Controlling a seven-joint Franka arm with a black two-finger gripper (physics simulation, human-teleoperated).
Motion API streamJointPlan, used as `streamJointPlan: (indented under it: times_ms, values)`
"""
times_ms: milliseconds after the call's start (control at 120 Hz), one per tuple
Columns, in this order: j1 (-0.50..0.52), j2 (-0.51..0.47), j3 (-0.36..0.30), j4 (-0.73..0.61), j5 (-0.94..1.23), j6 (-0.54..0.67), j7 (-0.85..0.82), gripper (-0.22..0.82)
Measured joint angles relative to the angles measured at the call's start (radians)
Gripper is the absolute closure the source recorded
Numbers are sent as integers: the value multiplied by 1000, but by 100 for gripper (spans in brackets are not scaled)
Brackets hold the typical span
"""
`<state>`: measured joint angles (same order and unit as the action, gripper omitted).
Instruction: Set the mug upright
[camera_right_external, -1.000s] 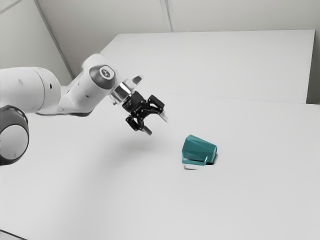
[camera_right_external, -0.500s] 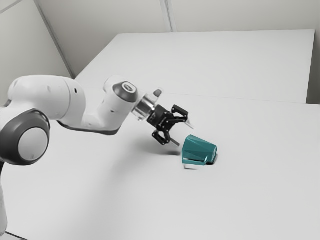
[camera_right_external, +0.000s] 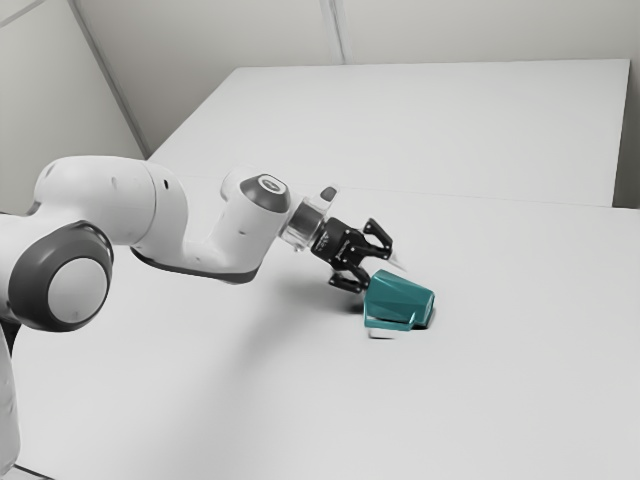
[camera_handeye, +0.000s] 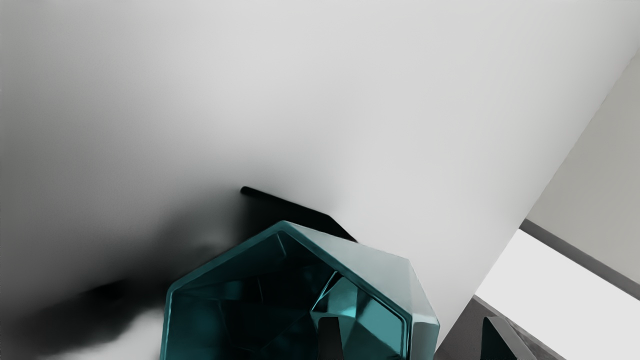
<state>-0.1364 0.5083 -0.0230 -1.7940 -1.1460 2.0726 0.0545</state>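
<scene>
Pale grey walls (camera_right_external: 480, 30) stand behind a broad white table (camera_right_external: 500, 400), with a thin seam running across its far part. The robot arm (camera_right_external: 215, 225) comes in from the exterior view's left and bends down toward the table, a soft shadow (camera_right_external: 235, 350) lying beneath it. At its end, the black gripper (camera_right_external: 383, 275) slants down at the near end of the teal mug (camera_right_external: 400, 298). The mug lies on its side on the table, its open mouth turned toward the gripper and its base toward the exterior view's right. It has flat, angular faces, and a dark shadow shows along its base.

In the wrist view, the gripper (camera_handeye: 412, 330) has its fingers released and well apart. One fingertip (camera_handeye: 330, 342) shows in front of the mug's mouth, against the dark inside, and the other is beyond the outer face of the mug, so the side wall shows between them. Whether either fingertip touches the mug, I cannot tell.
</scene>
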Motion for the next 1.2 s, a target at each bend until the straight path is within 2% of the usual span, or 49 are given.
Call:
streamJointPlan:
  times_ms: [75, 167, 433, 567, 675, 983, 1200]
  values:
    - [0, -1, 0, 0, 0, 7, -2, 54]
    - [0, -1, 0, 1, 1, 12, -4, 64]
    - [-1, -1, -33, 21, 5, 46, -17, 76]
    - [-6, -10, -46, 27, 21, 63, -32, 78]
    - [-19, -55, -47, 28, 109, 80, -54, 78]
    - [-23, -197, -26, 13, 602, 107, -131, 78]
    - [-21, -316, -11, -67, 967, 102, -169, 79]
